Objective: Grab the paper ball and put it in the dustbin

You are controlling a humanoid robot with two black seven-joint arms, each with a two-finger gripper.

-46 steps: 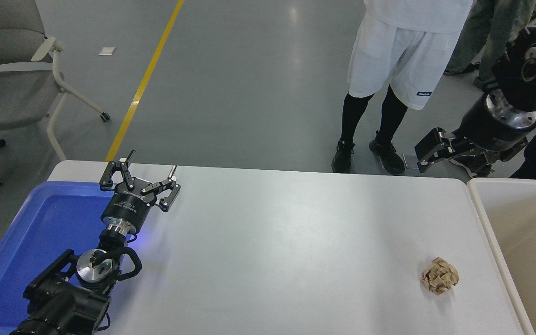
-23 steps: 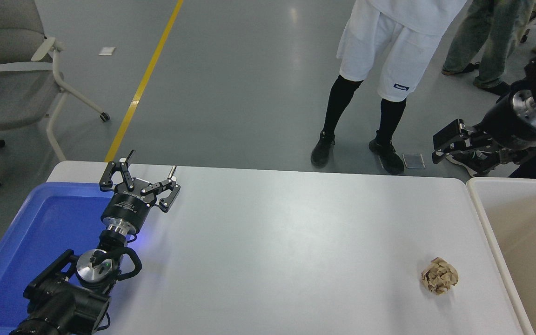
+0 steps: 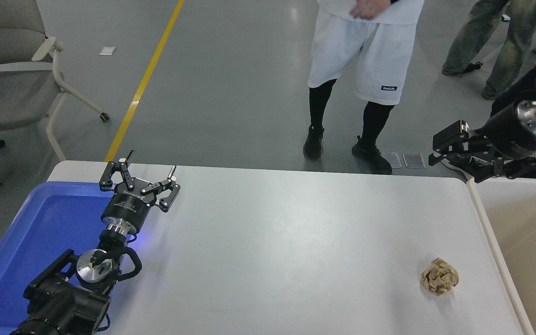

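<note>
Right gripper (image 3: 454,151), seen side-on past the far right corner of the surface (image 3: 296,242) so that whether it is open cannot be told, having drifted slightly down over the last second; it is hanging well apart from the paper ball (image 3: 439,277), so no reach is judged under way; the ball is lying unmoved near the front right, just beside the dustbin (image 3: 482,209); left gripper (image 3: 140,179) is resting parked, fingers spread, at the blue tray (image 3: 40,232); a person (image 3: 365,56) is standing beyond.
</note>
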